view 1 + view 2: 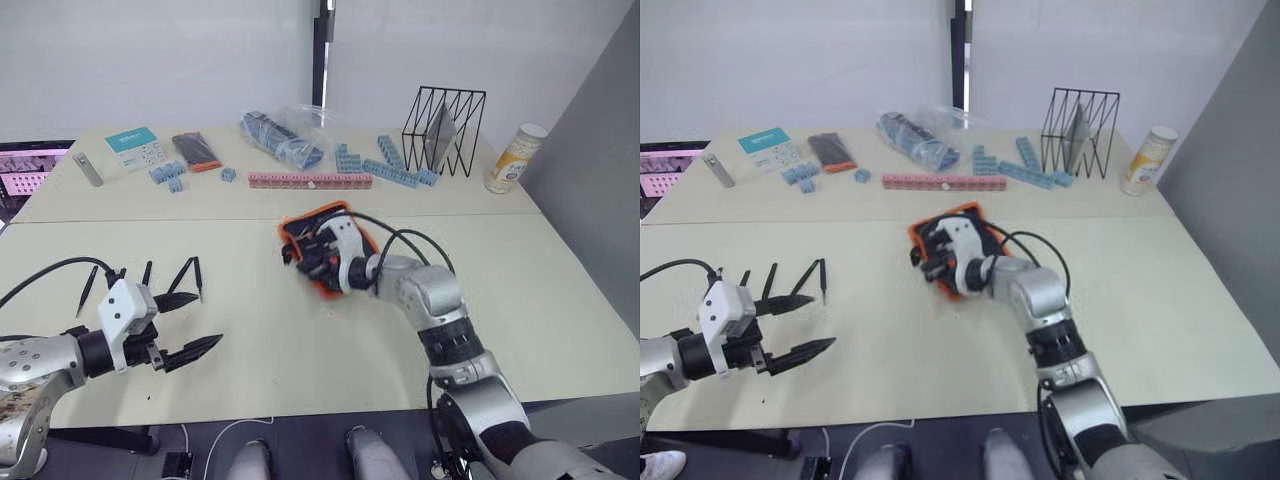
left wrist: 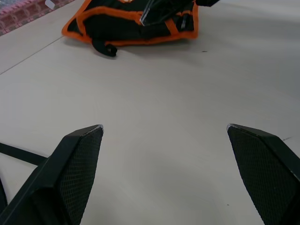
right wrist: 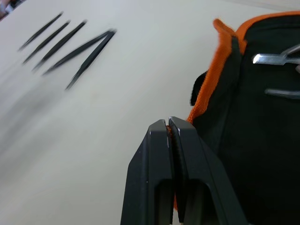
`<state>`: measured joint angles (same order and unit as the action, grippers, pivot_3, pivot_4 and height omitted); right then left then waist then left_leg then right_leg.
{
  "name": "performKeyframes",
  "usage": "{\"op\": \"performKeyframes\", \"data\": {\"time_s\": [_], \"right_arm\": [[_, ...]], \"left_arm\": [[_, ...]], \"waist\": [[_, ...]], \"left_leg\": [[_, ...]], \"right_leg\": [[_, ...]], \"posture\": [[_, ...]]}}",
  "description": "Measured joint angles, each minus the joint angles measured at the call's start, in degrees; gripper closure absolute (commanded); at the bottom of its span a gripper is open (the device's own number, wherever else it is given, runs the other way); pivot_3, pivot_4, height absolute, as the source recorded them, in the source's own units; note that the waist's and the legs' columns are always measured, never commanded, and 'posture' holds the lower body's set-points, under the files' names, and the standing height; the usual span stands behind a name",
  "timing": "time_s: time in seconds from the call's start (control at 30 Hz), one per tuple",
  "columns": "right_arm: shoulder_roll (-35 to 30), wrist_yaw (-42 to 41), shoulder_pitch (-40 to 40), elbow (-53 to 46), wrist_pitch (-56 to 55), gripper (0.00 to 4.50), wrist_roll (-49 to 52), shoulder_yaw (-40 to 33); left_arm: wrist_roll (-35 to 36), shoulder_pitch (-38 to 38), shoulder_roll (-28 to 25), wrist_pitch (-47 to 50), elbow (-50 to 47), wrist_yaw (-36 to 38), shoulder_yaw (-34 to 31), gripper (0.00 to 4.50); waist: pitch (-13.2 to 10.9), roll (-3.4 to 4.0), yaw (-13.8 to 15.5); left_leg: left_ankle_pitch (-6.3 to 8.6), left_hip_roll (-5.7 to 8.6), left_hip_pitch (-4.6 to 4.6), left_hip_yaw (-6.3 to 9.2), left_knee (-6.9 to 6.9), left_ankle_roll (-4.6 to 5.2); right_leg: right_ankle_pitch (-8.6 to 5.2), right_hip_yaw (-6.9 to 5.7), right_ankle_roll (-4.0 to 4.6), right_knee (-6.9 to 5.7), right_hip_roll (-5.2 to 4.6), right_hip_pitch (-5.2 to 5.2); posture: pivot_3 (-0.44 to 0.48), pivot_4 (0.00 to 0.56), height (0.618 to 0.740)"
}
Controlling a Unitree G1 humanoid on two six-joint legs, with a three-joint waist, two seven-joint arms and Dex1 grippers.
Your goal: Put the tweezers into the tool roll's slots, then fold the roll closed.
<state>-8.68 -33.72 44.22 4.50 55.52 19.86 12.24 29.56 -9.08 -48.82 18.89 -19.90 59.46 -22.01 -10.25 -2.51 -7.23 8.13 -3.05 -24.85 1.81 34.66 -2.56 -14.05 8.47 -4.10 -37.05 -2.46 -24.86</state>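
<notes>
A: Tweezers (image 1: 150, 275): slim black pointed metal, lying loose in a fanned row on the beige bench (image 1: 250, 350), well to the left of the tool roll (image 1: 325, 245). Right wrist view shows them as thin dark slivers, tips converging on one pair.

B: And the roll?

A: Black fabric, bright orange edging, soft and bunched, sitting mid-bench. A silvery metal piece (image 3: 276, 57) shows against its black inner face. Right end effector (image 3: 169, 126) is at the roll's orange edge; its two black fingers are pressed together with a sliver of orange showing between them, so it appears pinched on the edging.

B: Left side?

A: Left end effector (image 1: 185, 325) hangs low over bare bench just in front of the tweezers, fingers spread wide, holding nothing. The fingers (image 2: 77, 159) are black wedges with a fine cross-hatched texture, tapering to points.

B: Surroundings?

A: Far part of the bench: pink studded bar (image 1: 310, 180), blue plastic blocks (image 1: 390, 165), a clear bag of dark parts (image 1: 285, 140), a black wire rack (image 1: 443, 130), a pale bottle (image 1: 515, 158), a dark ribbed pack with an orange end (image 1: 197, 150), a teal-and-white card (image 1: 135, 148), a grey metal bar (image 1: 88, 168). All well apart from the roll. Black cable loops over the right arm beside the roll; nothing lies between tweezers and roll.
</notes>
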Motion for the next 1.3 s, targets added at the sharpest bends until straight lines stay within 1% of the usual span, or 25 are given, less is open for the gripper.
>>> {"op": "performKeyframes", "data": {"time_s": [0.07,0.17,0.23,0.3,0.33,0.37,0.4,0.47,0.53,0.6,0.77,0.9,0.97,1.1,1.3], "right_arm": [[-2.78,-2.57,-0.57,-3.32,1.08,4.47,0.45,2.55],[-7.08,-6.28,-1.55,-7.91,2.13,4.47,0.73,6.16],[-9.09,-8.04,-2.46,-9.93,2.25,4.47,0.85,7.86],[-10.89,-9.43,-3.01,-11.41,2.26,4.47,0.98,9.04],[-11.72,-9.89,-3.17,-12.11,2.25,4.47,1.0,9.42],[-12.02,-9.99,-3.23,-12.65,2.23,4.47,0.98,9.59],[-12.38,-10.05,-3.26,-13.28,2.22,4.47,0.98,9.75],[-12.9,-10.05,-3.43,-14.42,2.23,4.47,0.99,9.9],[-12.89,-9.93,-3.55,-15.42,2.25,4.47,0.98,10.06],[-12.72,-9.58,-3.85,-16.26,2.25,4.47,0.96,10.25],[-12.09,-7.85,-4.98,-17.59,2.24,4.47,0.7,10.47],[-12.07,-6.64,-5.52,-18.11,2.24,4.47,0.55,10.43],[-12.1,-5.68,-5.97,-18.39,2.23,4.47,0.33,10.41],[-11.99,-4.63,-6.26,-18.68,2.22,4.5,-0.22,10.42],[-12.34,-3.34,-6.71,-18.7,1.95,4.5,-1.25,10.38]], "left_arm": [[-0.19,0.71,-0.08,-0.36,0.76,0.75,0.75,0.0],[-1.52,3.91,-0.43,-2.32,2.76,2.13,3.27,0.0],[-3.21,7.52,-0.75,-4.34,5.0,2.97,5.59,0.0],[-7.47,12.06,-1.53,-9.25,8.63,3.74,8.96,0.0],[-12.11,16.09,-1.97,-14.12,12.45,3.44,11.83,0.0],[-15.16,19.32,-2.13,-17.6,15.63,2.96,13.5,0.0],[-18.37,23.32,-2.18,-21.12,19.47,2.63,15.38,0.0],[-21.92,29.86,-2.04,-26.53,25.12,3.06,18.63,0.0],[-24.73,36.51,-0.86,-31.51,30.87,4.53,22.09,0.0],[-26.5,42.55,1.8,-34.57,36.48,6.84,25.99,0.0],[-29.5,50.36,7.05,-38.63,47.53,10.12,32.43,0.0],[-33.08,56.49,9.81,-44.07,57.36,9.38,34.6,0.0],[-34.58,59.28,12.43,-45.9,62.42,8.13,35.34,0.0],[-35.44,61.65,15.95,-48.29,67.62,8.51,36.5,1.19],[-33.63,63.04,16.86,-49.24,70.27,14.65,36.43,3.18]], "waist": [[0.0,0.0,0.08],[0.0,-0.01,0.51],[0.01,-0.02,0.63],[0.01,-0.02,0.71],[0.01,-0.02,0.97],[0.01,-0.03,1.13],[0.01,-0.03,1.44],[0.02,-0.03,1.62],[0.02,-0.04,1.86],[0.03,-0.04,2.09],[0.03,-0.05,1.99],[0.03,-0.05,2.1],[0.03,-0.05,2.44],[0.03,-0.05,2.96],[0.03,-0.05,3.24]], "left_leg": [[0.0,0.0,-0.07,0.0,0.04,0.0],[0.0,0.01,-0.11,0.0,0.09,0.0],[0.0,0.01,-0.12,0.0,0.1,0.0],[0.0,0.01,-0.13,0.0,0.12,0.0],[-0.01,0.02,-0.13,0.0,0.13,0.0],[-0.01,0.01,-0.15,0.0,0.14,0.01],[-0.01,0.02,-0.16,0.0,0.15,0.01],[-0.01,0.03,-0.23,0.0,0.17,0.01],[-0.01,0.04,-0.33,0.01,0.16,0.01],[-0.01,0.08,-0.4,0.06,0.18,0.02],[-0.01,0.1,-0.49,0.15,0.21,0.03],[-0.02,0.1,-0.5,0.24,0.33,0.04],[-0.02,0.11,-0.5,0.26,0.39,0.04],[-0.02,0.12,-0.54,0.26,0.45,0.04],[-0.03,0.12,-0.56,0.29,0.45,0.04]], "right_leg": [[0.0,-0.01,0.0,-0.01,0.0,-0.07],[-0.01,-0.03,0.02,-0.01,-0.01,-0.08],[-0.17,-0.03,0.31,0.0,-0.01,-0.09],[-0.17,-0.03,0.31,-0.01,0.0,-0.1],[-0.15,-0.04,0.31,-0.02,0.0,-0.11],[-0.12,-0.04,0.31,-0.02,0.03,-0.13],[-0.01,-0.04,0.12,-0.03,0.03,-0.13],[0.1,-0.03,-0.08,-0.01,0.02,-0.15],[0.12,-0.04,-0.1,0.0,0.02,-0.19],[0.13,-0.04,-0.11,-0.01,0.02,-0.19],[0.19,-0.06,-0.02,-0.07,0.03,-0.24],[0.18,-0.13,-0.1,-0.09,0.05,-0.19],[0.15,-0.14,-0.22,-0.09,0.05,-0.16],[0.17,-0.13,-0.28,-0.09,0.04,-0.17],[0.19,-0.14,-0.26,-0.11,0.05,-0.16]], "posture": [[0.0,0.15,0.74],[0.0,0.15,0.74],[0.0,0.15,0.74],[0.0,0.15,0.74],[0.0,0.15,0.74],[0.0,0.15,0.74],[0.0,0.15,0.74],[0.0,0.15,0.74],[0.0,0.15,0.74],[0.0,0.15,0.74],[0.0,0.15,0.74],[0.0,0.15,0.74],[0.0,0.15,0.74],[0.0,0.15,0.74],[0.0,0.15,0.74]]}}
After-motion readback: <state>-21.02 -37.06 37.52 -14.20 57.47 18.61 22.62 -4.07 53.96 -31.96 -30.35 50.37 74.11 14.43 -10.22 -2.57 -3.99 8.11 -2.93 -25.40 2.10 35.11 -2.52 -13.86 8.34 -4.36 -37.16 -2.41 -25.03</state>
